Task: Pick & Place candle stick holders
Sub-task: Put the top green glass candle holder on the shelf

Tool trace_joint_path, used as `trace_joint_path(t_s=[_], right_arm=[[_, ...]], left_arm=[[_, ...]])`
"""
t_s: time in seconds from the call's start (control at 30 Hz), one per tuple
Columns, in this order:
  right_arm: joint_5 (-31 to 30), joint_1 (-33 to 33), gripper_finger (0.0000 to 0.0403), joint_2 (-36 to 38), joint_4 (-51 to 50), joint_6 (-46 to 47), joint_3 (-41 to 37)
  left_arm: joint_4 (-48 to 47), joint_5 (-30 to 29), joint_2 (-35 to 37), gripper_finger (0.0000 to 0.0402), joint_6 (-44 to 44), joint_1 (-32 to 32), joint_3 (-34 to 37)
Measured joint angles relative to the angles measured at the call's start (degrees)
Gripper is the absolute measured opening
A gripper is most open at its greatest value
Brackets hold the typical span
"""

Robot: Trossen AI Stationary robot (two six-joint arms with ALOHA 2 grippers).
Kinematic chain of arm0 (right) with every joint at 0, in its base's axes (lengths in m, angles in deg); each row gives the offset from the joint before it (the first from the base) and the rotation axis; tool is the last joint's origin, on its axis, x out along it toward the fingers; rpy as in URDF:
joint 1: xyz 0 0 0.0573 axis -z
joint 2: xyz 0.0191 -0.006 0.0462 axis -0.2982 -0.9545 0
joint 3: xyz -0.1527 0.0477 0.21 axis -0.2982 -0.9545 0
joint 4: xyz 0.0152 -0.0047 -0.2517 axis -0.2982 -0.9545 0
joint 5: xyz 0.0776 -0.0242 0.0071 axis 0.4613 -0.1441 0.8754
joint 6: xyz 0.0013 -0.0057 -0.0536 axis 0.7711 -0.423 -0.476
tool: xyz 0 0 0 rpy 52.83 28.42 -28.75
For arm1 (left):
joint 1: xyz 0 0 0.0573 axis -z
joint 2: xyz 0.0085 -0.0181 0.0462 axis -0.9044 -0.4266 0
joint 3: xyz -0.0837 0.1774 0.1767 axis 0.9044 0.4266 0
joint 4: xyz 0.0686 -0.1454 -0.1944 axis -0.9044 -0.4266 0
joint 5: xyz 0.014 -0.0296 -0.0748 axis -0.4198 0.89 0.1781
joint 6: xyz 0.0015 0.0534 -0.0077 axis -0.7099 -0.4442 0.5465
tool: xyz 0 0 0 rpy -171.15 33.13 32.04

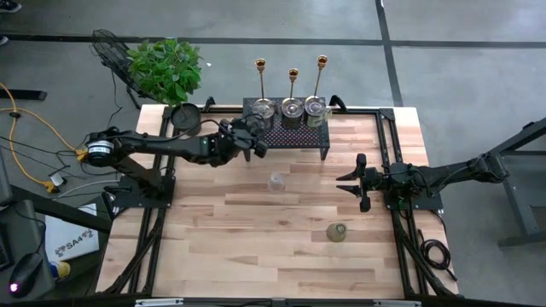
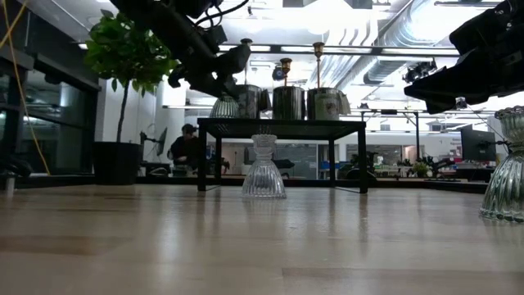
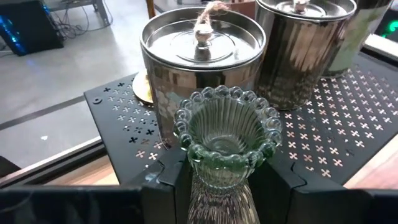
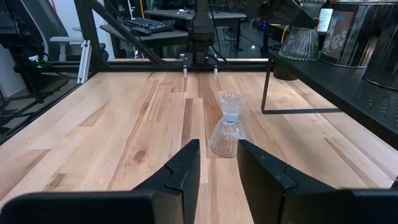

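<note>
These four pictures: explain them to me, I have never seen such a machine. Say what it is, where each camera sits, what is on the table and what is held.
It is a robot with two dark arms working at a wooden table, each ending in a two-finger gripper.

One camera looks straight down from above, one sits at table-top height, and one rides on each wrist.

At the table's far edge stands a black rack carrying three silvery cups, with three gold candlesticks behind it. A clear glass holder stands mid-table, and a greenish one nearer the front. A black pot sits at the far left corner.

The left gripper holds a beaded glass holder over the rack's left end. The right gripper hangs at the table's right side, holding nothing, its fingers a little apart.
</note>
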Motion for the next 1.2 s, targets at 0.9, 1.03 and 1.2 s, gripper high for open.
trace_joint_path(t_s=[0.9, 1.03, 1.2], right_arm=[[0.0, 0.0, 0.0099, 0.0, 0.0, 0.0, 0.0], [0.0, 0.0, 0.0099, 0.0, 0.0, 0.0, 0.0], [0.0, 0.0, 0.0099, 0.0, 0.0, 0.0, 0.0]], left_arm=[[1.7, -0.9, 0.0, 0.0120, 0.2, 0.0, 0.8], [1.8, -0.9, 0.0, 0.0120, 0.2, 0.0, 0.8], [1.9, -1.1, 0.0, 0.0120, 0.3, 0.0, 0.8]])
